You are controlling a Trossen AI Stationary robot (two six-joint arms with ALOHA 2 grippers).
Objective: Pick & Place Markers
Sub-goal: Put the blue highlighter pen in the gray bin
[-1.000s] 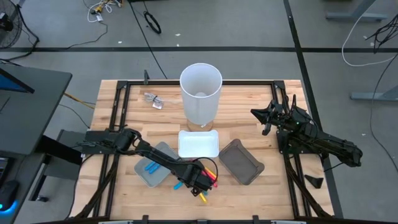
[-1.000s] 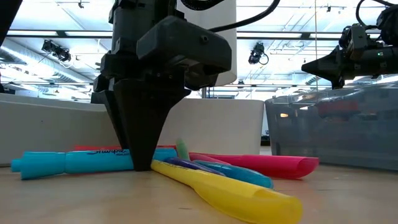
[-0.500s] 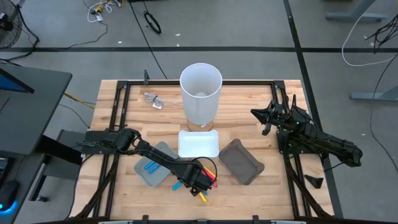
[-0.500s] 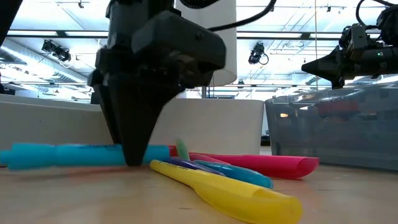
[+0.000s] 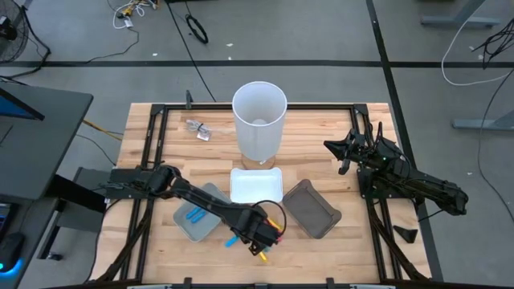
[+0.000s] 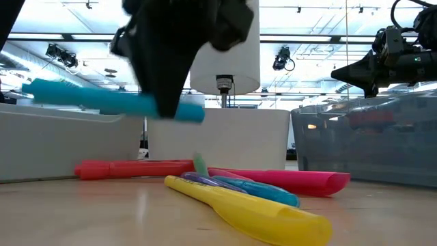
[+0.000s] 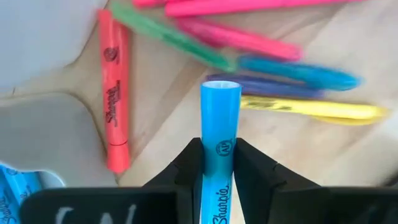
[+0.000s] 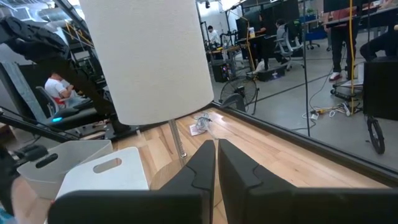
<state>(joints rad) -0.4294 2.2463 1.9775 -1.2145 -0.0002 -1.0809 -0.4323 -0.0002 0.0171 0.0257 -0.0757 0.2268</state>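
My left gripper (image 5: 255, 233) hangs over the pile of markers near the table's near edge, shut on a blue marker (image 6: 113, 101) raised above the wood. Below it the other markers lie flat on the table: an orange-red one (image 7: 112, 93), a green one (image 7: 168, 34), pink ones (image 6: 287, 179), a blue one (image 7: 298, 71) and a yellow one (image 6: 252, 212), partly crossing each other. Two more blue markers (image 5: 193, 215) lie in the light grey tray (image 5: 210, 194). My right gripper (image 5: 337, 148) waits shut above the table's right side. My left gripper (image 7: 217, 165) pinches the blue marker's barrel (image 7: 219, 146) between its two fingers, which come from above and lie across it. One end (image 7: 220, 93) sticks out past the fingers. The marker is lifted clear of the table and lies nearly level, slightly tilted.
A white tray (image 5: 256, 185) sits mid-table, with a dark grey tray (image 5: 312, 209) to its right and a tall white cylinder (image 5: 259, 120) behind it. A small clear wrapper (image 5: 197, 128) lies toward the far left. Bare wood shows on the right side.
My left gripper has risen straight up from the pile with the blue marker. The marker lay on the table a second ago and is now lifted clear, well above the others. The rest of the pile has stayed in place.
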